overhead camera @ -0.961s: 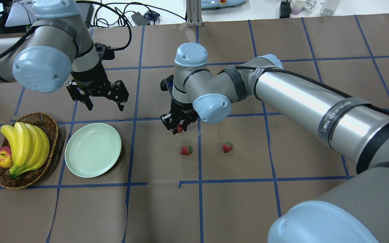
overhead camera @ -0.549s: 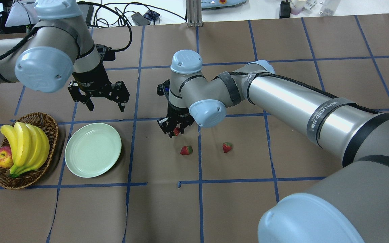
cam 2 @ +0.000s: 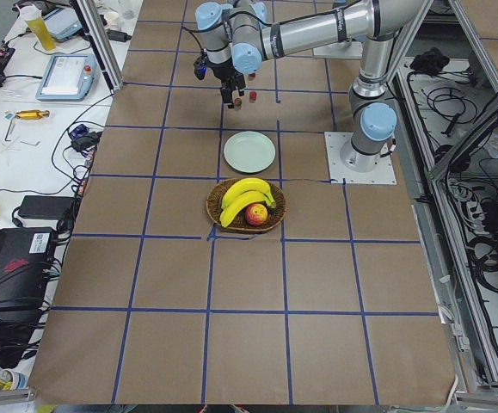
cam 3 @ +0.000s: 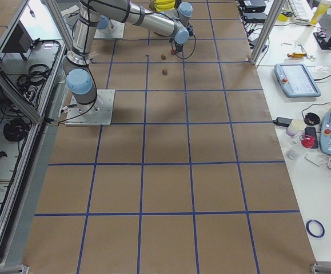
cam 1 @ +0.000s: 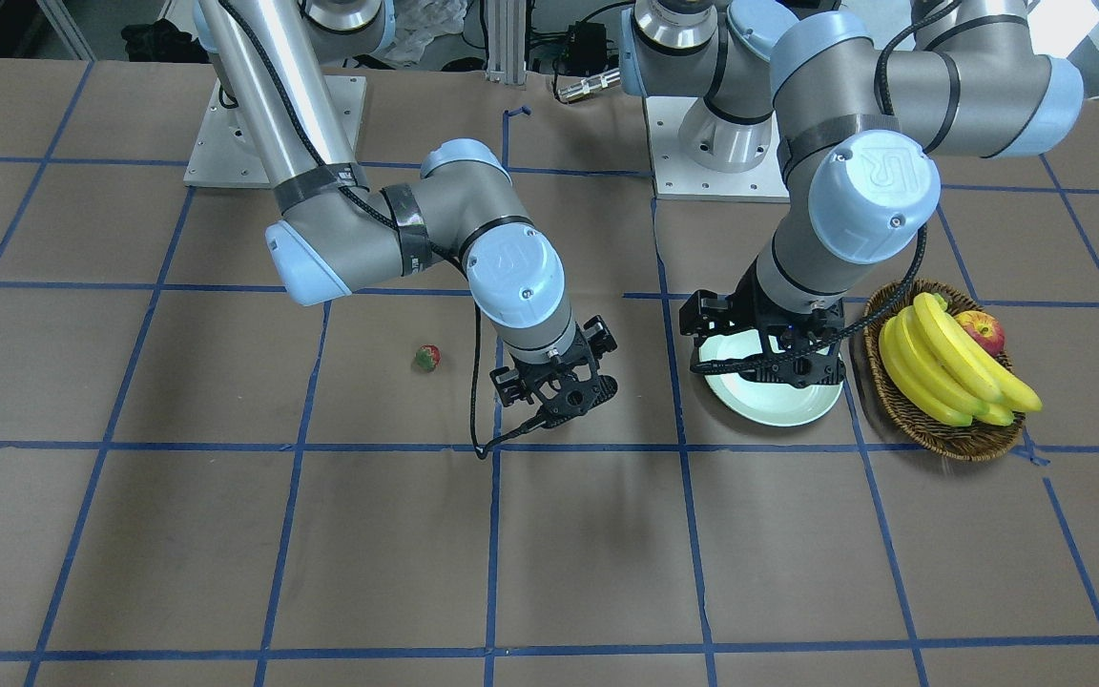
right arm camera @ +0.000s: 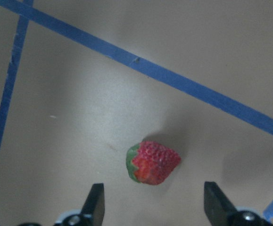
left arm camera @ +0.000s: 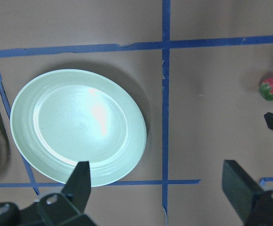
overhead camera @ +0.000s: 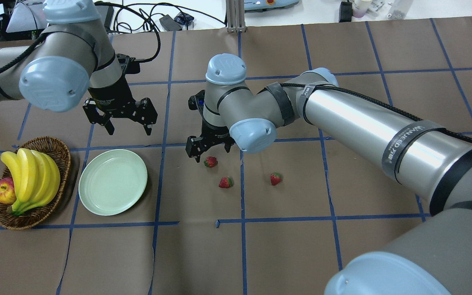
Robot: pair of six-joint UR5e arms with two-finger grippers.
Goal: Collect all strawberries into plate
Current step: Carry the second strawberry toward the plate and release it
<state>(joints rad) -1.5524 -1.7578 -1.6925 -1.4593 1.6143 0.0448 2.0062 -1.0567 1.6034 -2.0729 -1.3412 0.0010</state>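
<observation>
– Overhead exterior view: what is sitting around the plate (overhead camera: 113,182)?

– A wicker basket (overhead camera: 64,152) is resting just beside it on the robot's left, carrying bananas (overhead camera: 31,176) and an apple (overhead camera: 3,191). The left end effector (overhead camera: 128,130) is hovering near the plate, fingers spread and gripping nothing. In the front-facing view it is hiding part of the plate's rim.

– And the strawberries (overhead camera: 226,182)?

– All three are lying on the worktop (overhead camera: 285,246), apart from the plate, with brown paper and a blue tape line (overhead camera: 160,172) lying between. The nearest strawberry (overhead camera: 210,162) is sitting under the right end effector (overhead camera: 211,151), whose fingers are standing apart on either side without touching it.

– Which way is it pointing?

– In the right wrist view it is lying on its side, its long axis running from one finger towards the other. Its green top is facing that view's left and its red tip the right.
</observation>
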